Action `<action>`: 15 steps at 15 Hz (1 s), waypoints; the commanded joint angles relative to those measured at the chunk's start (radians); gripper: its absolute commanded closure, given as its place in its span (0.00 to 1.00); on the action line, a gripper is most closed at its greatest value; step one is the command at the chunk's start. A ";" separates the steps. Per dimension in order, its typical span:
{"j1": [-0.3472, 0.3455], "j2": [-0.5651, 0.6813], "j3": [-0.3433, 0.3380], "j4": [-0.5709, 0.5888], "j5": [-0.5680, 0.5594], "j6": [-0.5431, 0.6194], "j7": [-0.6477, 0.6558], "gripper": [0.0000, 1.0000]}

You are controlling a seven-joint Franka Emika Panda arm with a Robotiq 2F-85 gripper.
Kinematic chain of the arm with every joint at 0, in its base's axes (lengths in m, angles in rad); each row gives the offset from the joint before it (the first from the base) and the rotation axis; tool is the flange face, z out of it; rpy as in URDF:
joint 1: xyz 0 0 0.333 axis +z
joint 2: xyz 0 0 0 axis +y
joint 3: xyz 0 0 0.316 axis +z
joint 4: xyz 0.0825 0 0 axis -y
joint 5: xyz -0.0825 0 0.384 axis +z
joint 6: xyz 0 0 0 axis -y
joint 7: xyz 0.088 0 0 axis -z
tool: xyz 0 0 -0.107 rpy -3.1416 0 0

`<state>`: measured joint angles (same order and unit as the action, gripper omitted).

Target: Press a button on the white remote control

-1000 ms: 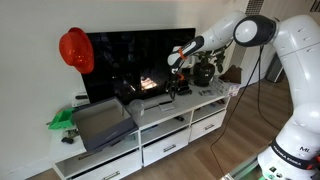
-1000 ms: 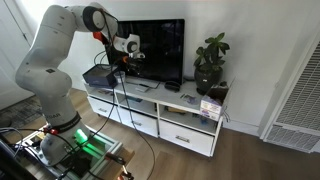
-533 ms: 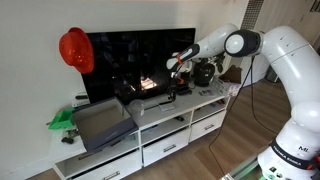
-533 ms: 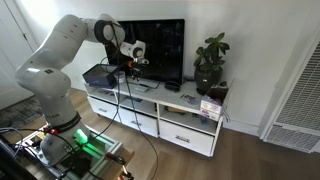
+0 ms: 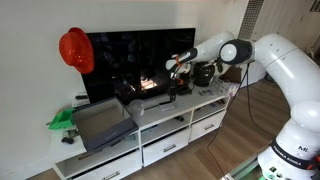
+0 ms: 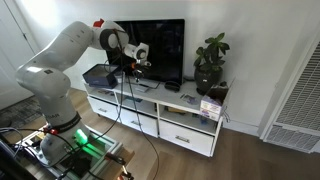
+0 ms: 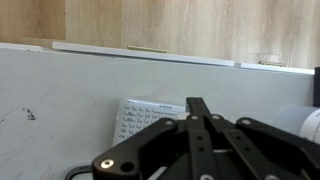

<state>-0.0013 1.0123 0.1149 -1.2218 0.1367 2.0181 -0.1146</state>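
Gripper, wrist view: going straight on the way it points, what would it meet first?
Probably the white remote control on the cabinet top, just ahead of the shut gripper. It lines up near the remote's right edge; depth is unclear.

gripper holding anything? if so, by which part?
Nothing held. In the wrist view the gripper is shut with nothing between its jaws, its tip close to the white remote control.

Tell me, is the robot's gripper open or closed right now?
Shut: in the wrist view the gripper shows no gap at its tip, near the white remote control.
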 commanded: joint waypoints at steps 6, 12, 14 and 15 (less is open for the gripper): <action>-0.008 0.177 0.027 0.239 0.015 -0.063 -0.041 1.00; -0.004 0.262 0.027 0.363 0.007 -0.104 -0.058 1.00; 0.000 0.222 0.016 0.290 0.000 -0.065 -0.040 0.99; 0.000 0.230 0.016 0.302 0.000 -0.067 -0.041 0.99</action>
<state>-0.0012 1.2426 0.1305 -0.9194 0.1366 1.9516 -0.1560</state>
